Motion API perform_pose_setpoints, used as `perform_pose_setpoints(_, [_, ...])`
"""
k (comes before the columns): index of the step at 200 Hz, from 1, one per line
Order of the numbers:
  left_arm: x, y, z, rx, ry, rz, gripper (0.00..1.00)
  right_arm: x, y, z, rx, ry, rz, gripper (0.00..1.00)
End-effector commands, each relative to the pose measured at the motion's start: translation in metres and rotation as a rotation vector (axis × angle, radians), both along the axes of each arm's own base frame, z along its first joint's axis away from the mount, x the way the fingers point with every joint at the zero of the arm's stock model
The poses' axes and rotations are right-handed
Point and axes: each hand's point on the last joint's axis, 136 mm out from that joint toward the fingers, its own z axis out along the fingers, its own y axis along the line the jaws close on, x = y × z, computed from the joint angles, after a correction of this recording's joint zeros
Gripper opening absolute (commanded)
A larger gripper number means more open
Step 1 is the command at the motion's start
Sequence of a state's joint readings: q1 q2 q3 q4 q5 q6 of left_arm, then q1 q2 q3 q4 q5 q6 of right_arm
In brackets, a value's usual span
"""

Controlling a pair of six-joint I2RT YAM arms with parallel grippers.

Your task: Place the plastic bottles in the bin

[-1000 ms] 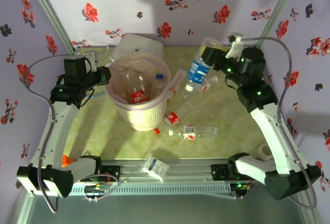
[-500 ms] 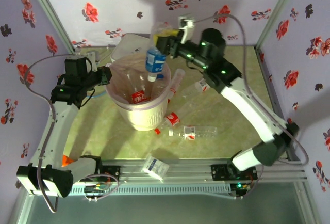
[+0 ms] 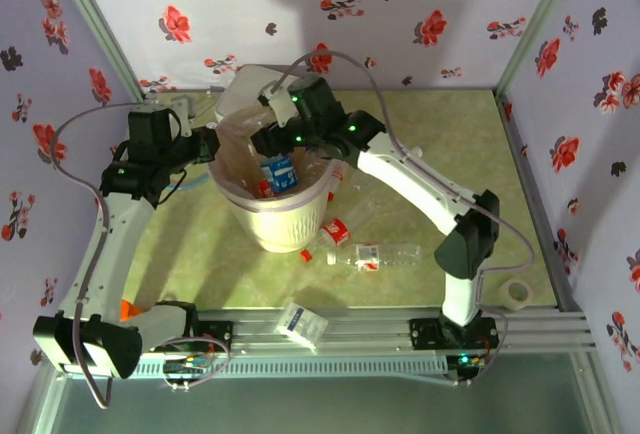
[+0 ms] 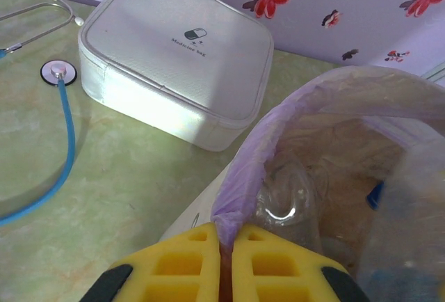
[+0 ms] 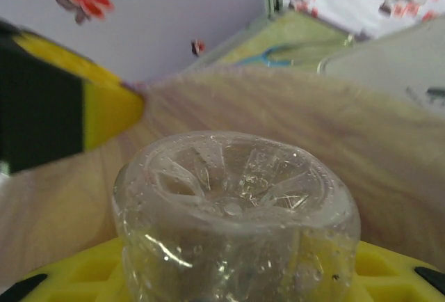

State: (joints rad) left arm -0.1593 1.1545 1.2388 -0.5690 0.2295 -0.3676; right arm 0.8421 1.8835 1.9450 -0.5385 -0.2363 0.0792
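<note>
Right jaws clenched on a blue-labelled bottle [image 3: 281,172], held in the mouth of the bin [image 3: 275,226], its long axis steeply tilted, base up toward the wrist, cap down. Left jaws pinch the liner [image 4: 240,177] at the rim. Several binned bottles [image 3: 265,187] are visible. At least three loose bottles [image 3: 385,252] lie on the worktop [image 3: 440,154].

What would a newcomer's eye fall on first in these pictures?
The right arm stretches across to the bin, where the right hand holds a blue-labelled bottle neck down inside its mouth. On the bin's left rim, the left hand pinches the pinkish liner bag. A clear bottle lies on the green table, just right of the bin's foot.
</note>
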Motion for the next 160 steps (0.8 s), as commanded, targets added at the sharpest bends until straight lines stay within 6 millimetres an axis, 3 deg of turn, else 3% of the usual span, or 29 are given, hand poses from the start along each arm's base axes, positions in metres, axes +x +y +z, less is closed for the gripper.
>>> perform_pose_setpoints(1, [-0.003, -0.008, -0.009, -0.026, 0.051, -0.021, 0.03, 0.005, -0.011, -0.051, -0.148, 0.099, -0.036, 0.40])
perform_pose_setpoints(46, [-0.005, -0.007, -0.008, -0.024, 0.049, -0.021, 0.03, -0.007, -0.005, -0.101, -0.190, 0.262, -0.034, 0.40])
perform_pose_setpoints(69, [-0.006, -0.007, -0.008, -0.025, 0.048, -0.021, 0.03, -0.017, -0.005, -0.114, -0.200, 0.307, -0.013, 0.40])
perform_pose_setpoints(87, [-0.007, -0.007, -0.009, -0.024, 0.049, -0.021, 0.03, -0.027, -0.003, -0.096, -0.148, 0.283, 0.033, 0.49])
perform_pose_setpoints(125, [-0.008, -0.007, -0.009, -0.022, 0.051, -0.022, 0.03, -0.021, -0.023, -0.026, -0.083, 0.107, -0.010, 0.79])
perform_pose_setpoints(160, [-0.010, -0.006, -0.008, -0.015, 0.049, -0.027, 0.03, -0.006, -0.042, 0.010, -0.085, 0.008, -0.093, 0.84])
